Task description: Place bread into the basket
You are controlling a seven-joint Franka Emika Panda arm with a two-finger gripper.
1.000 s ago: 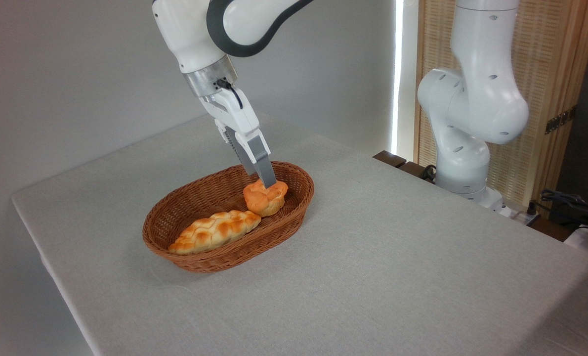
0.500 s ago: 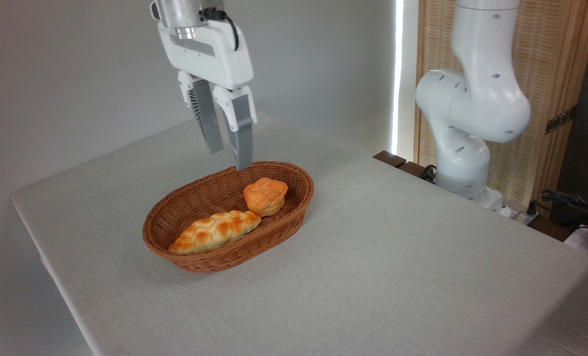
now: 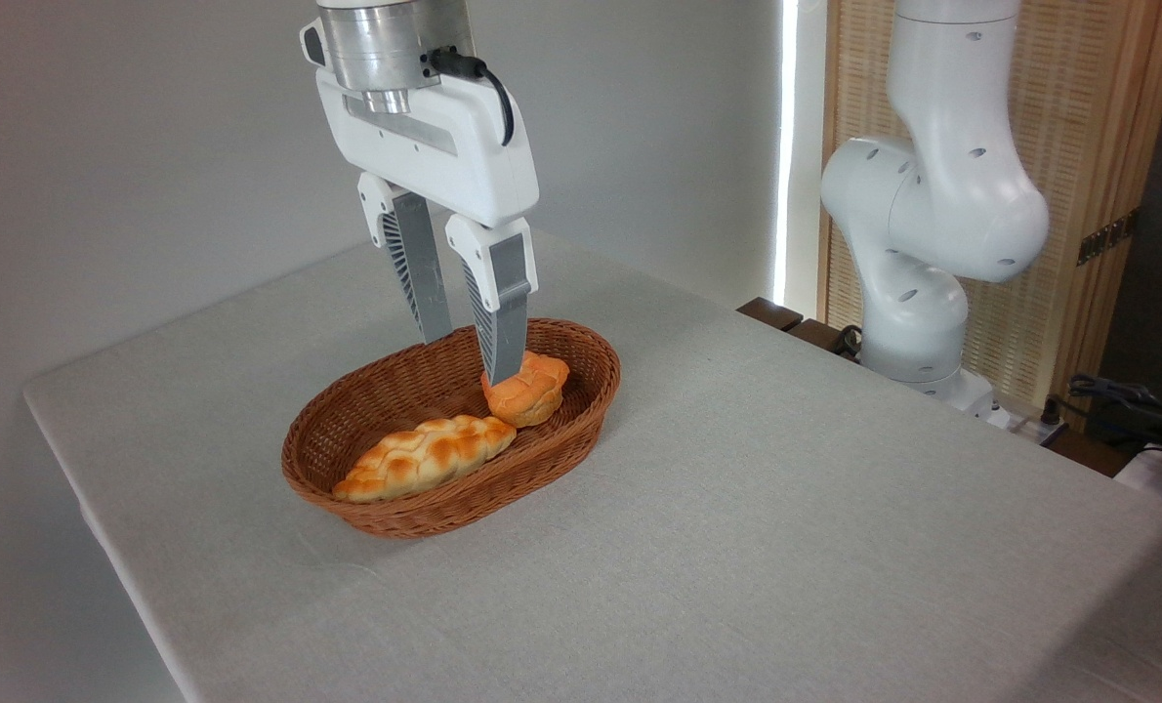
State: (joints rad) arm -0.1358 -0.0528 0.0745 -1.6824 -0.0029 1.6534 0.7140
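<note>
- I see the bread (image 3: pixel 527 389) lying inside the basket (image 3: pixel 386 513), at the basket's end nearer the far edge of the surface (image 3: pixel 737 508); it rests against the basket's inner wall
- a long braided loaf (image 3: pixel 423 456) lies in the same basket, filling the end nearer the left edge; its tip sits just beside the bread, and I cannot tell whether they touch
- my tool (image 3: pixel 469 359) hangs over the basket with its two fingers (image 3: pixel 423 283) spread apart and nothing between them; they point downward; the nearer fingertip overlaps the bread's top in my view, but I cannot tell whether it touches
- the basket stands toward the left part of the surface, well clear of every edge
- the arm's white base column (image 3: pixel 923 273) stands past the far right edge
</note>
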